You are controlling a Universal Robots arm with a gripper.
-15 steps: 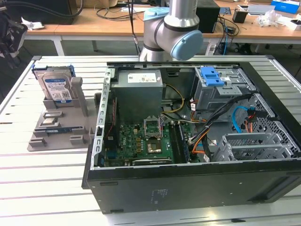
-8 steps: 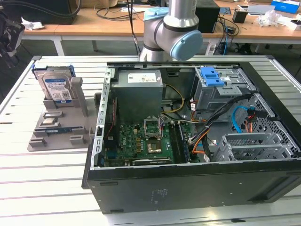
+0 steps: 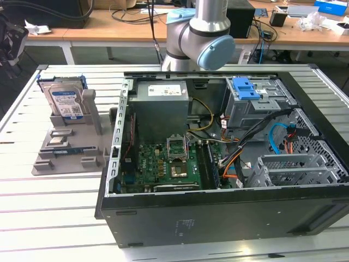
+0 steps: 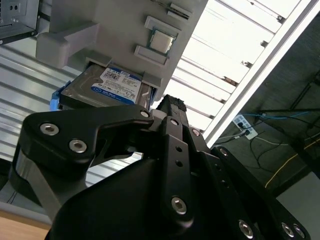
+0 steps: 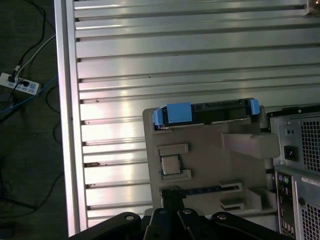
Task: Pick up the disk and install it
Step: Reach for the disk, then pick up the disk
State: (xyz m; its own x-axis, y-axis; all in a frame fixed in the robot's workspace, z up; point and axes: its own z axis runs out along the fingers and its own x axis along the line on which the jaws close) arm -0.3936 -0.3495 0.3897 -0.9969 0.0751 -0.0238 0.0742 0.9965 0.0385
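Exterior view: disk [image 3: 65, 101] stands upright in grey fixture [image 3: 94, 112], at that view's left of open computer case [image 3: 218, 213]. Step: approach for pick-up, disk not yet lifted. Gripper [image 4: 171, 106] hovers near disk; jaws shut, empty. Grasp calls for squaring onto blue carrier edge. Fixture also holds 1 processor chip [image 5: 170, 164].

Disk [image 5: 215, 106] edge-on in grey fixture [image 5: 235, 167] on slatted table [image 5: 175, 60], computer case [image 5: 300, 160] alongside.
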